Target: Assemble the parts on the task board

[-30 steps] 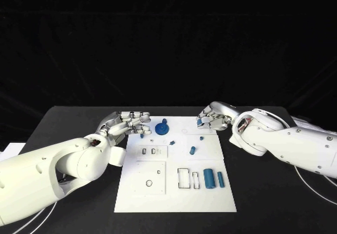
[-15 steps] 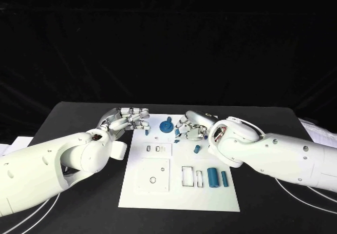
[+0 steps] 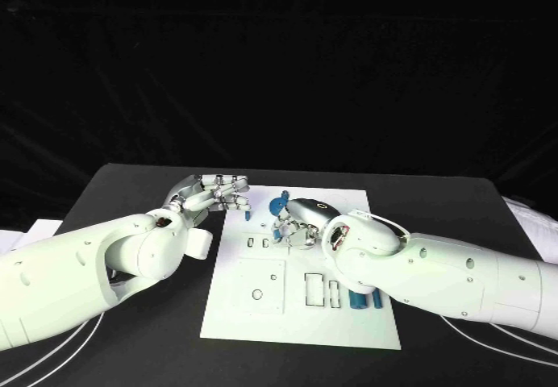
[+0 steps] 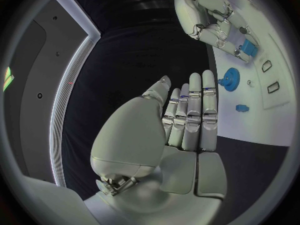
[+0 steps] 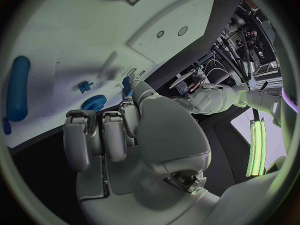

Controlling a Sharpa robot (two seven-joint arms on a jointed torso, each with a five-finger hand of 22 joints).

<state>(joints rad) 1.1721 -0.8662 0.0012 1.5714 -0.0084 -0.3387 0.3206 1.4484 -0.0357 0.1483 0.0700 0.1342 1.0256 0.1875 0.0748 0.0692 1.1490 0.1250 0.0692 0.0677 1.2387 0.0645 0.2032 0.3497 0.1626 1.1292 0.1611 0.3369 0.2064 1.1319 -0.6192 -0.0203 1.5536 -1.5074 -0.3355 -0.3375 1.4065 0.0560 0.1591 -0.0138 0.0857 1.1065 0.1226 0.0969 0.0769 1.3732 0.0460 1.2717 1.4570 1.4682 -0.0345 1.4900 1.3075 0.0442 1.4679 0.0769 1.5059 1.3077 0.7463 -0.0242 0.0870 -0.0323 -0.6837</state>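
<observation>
A white task board (image 3: 250,318) is seen lying flat on a black table (image 3: 128,193), its long axis running away from the robot toward the table's far edge. Near the board's far end a blue gear-shaped part (image 3: 276,205) is seen, its round toothed face shown flat in the left wrist view (image 4: 229,78), with a small blue peg (image 4: 242,107) lying apart from it on the white surface. Toward the near end, a blue cylinder (image 3: 356,300) and a slimmer blue rod (image 3: 376,298) are laid side by side, both with their long axes parallel to the board's long edges; just beside them are outlined rectangular slots (image 3: 312,289). A raised square plate with a small oval hole (image 3: 257,294) is set at the board's left side.

The left hand (image 3: 216,193) is held at the board's far left corner, beside the gear — its fingers are straight and pressed together in the left wrist view (image 4: 190,116), and nothing is held in them. The right hand (image 3: 299,223) is lowered over the middle of the board, fingers curled inward; a small blue part (image 4: 247,47) is seen pinched at its fingertips in the left wrist view, and also shown in the right wrist view (image 5: 127,86).

Behind the table, only a black backdrop is to be made out.
</observation>
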